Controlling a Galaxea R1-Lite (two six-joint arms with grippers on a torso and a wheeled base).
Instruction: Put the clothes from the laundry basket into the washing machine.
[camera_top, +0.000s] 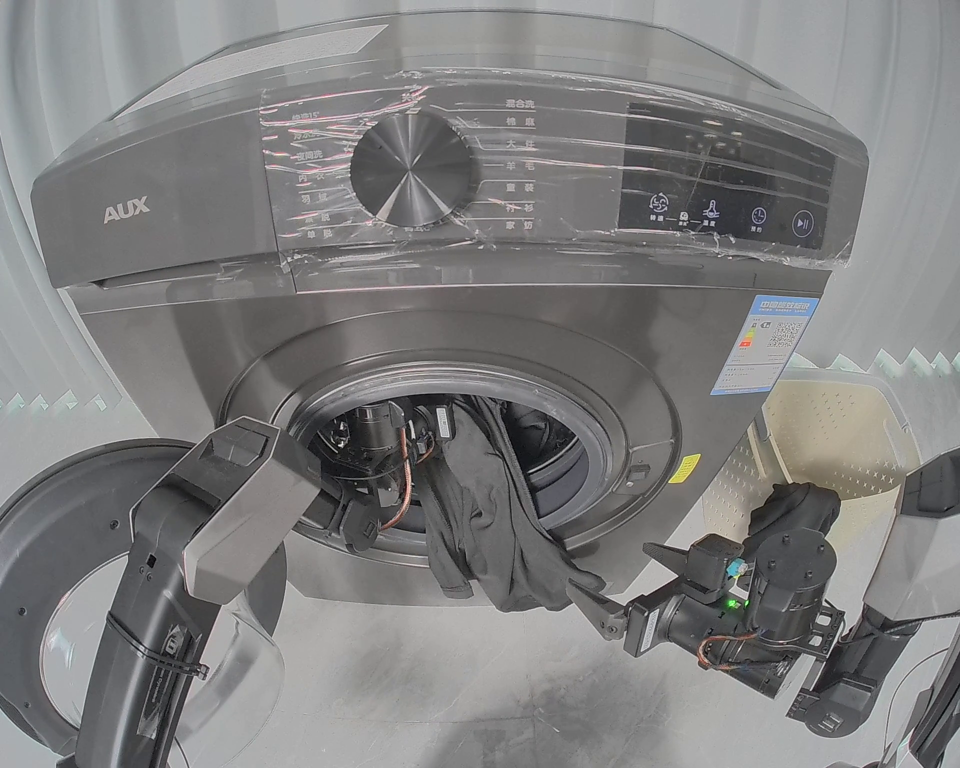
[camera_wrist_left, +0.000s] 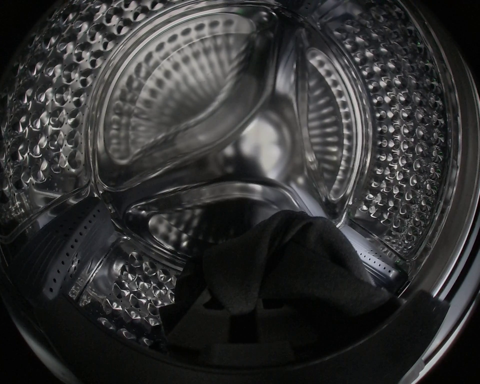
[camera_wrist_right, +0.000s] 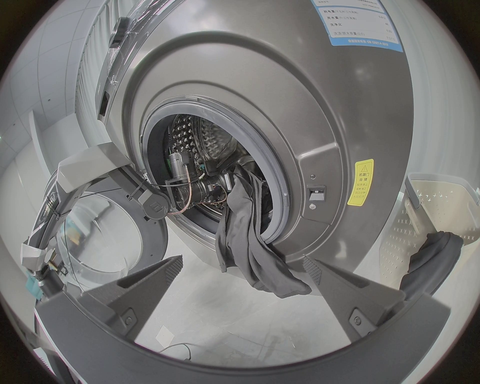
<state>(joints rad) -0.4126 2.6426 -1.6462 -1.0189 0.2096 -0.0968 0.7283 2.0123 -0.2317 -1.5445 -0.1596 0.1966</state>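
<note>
A dark garment (camera_top: 490, 520) is being gripped by the left end effector (camera_top: 445, 420) at the washing machine (camera_top: 620, 400) mouth, its tail hanging outside. The right end effector (camera_top: 598, 612) is hovering open and empty. A second garment (camera_top: 800, 505) is lying on the laundry basket (camera_top: 850, 440), yet to be loaded.

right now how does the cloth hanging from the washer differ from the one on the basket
The washer cloth is long and spread, draping out of the drum and down the front; the basket cloth is a small bunched lump on the basket rim. The washer cloth looks grey, the basket cloth nearer black. Both hang over an edge.
</note>
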